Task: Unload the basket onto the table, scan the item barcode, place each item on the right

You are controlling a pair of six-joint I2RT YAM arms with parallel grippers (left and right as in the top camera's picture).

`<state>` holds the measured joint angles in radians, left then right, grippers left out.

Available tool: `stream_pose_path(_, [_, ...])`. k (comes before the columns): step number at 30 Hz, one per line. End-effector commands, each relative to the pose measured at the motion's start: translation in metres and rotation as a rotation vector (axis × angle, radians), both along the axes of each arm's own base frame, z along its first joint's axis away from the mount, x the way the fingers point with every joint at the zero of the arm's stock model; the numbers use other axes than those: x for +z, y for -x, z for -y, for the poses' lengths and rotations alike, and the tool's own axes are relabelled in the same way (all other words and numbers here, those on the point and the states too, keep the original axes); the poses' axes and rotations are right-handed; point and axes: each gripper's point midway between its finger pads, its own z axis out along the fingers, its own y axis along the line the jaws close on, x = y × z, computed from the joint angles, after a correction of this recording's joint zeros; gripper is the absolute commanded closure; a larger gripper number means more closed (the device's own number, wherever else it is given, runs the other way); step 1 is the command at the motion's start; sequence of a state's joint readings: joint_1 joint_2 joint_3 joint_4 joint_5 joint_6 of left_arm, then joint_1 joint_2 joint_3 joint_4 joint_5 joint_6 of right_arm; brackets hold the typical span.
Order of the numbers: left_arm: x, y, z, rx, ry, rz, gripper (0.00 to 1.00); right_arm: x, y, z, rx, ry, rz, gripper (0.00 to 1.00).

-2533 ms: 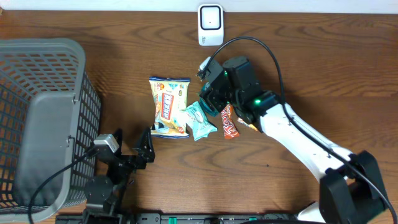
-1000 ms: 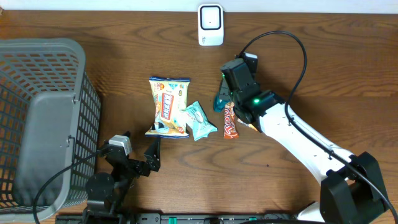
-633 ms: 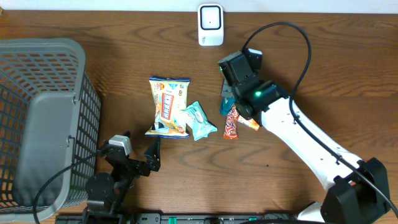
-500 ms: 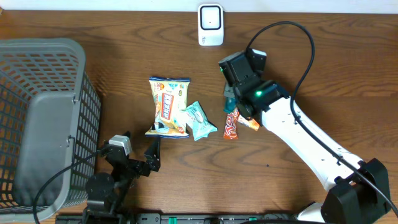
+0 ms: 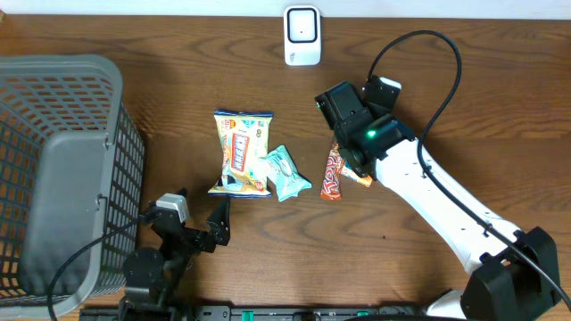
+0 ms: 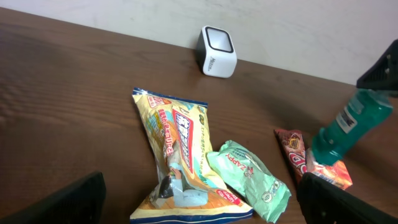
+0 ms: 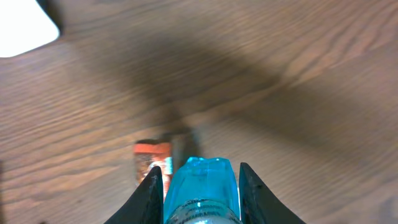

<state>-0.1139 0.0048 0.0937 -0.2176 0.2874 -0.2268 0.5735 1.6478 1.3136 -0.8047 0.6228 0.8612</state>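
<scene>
The item is a teal bottle (image 7: 202,186), and my right gripper (image 7: 200,182) is shut on it, one black finger on each side. In the left wrist view the bottle (image 6: 347,129) hangs tilted above the table, over a red snack bar (image 6: 293,151). From overhead my right gripper (image 5: 343,111) covers the bottle. The white scanner (image 5: 302,36) stands at the table's far edge, beyond and left of that gripper; it also shows as the scanner (image 6: 216,51) and the scanner (image 7: 22,25). My left gripper (image 5: 201,216) rests open near the front edge, holding nothing. No barcode shows.
A yellow snack bag (image 5: 243,153), a green packet (image 5: 287,172), the red bar (image 5: 333,174) and an orange packet (image 5: 359,179) lie mid-table. A grey mesh basket (image 5: 53,169) fills the left side. A black cable (image 5: 428,62) loops above the right arm.
My right gripper has turned and shifted slightly right with the bottle, which went from showing left of the red bar to hidden under the gripper. The left arm has moved slightly right.
</scene>
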Motion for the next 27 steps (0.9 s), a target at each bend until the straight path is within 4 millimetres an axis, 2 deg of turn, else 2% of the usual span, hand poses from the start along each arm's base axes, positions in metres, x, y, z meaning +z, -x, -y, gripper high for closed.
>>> stream_pose_path(1, [-0.013, 0.002, 0.002, -0.019, -0.019, -0.035, 0.02, 0.033, -0.004, 0.021, -0.084, 0.053, 0.107, 0.85])
stream_pose_path(6, [-0.013, 0.002, 0.002, -0.019, -0.019, -0.036, 0.02, 0.033, 0.001, 0.053, -0.223, 0.068, 0.111, 0.86])
stream_pose_path(16, [-0.013, 0.002, 0.002, -0.019, -0.019, -0.036, 0.02, 0.021, 0.005, 0.121, -0.551, -0.063, 0.122, 0.89])
stream_pose_path(21, [-0.013, 0.002, 0.002, -0.019, -0.019, -0.036, 0.02, 0.021, 0.006, 0.142, -0.607, -0.058, 0.123, 0.94])
stream_pose_path(27, [-0.013, 0.002, 0.002, -0.019, -0.019, -0.036, 0.02, 0.011, 0.011, 0.15, -0.626, -0.022, 0.076, 0.97])
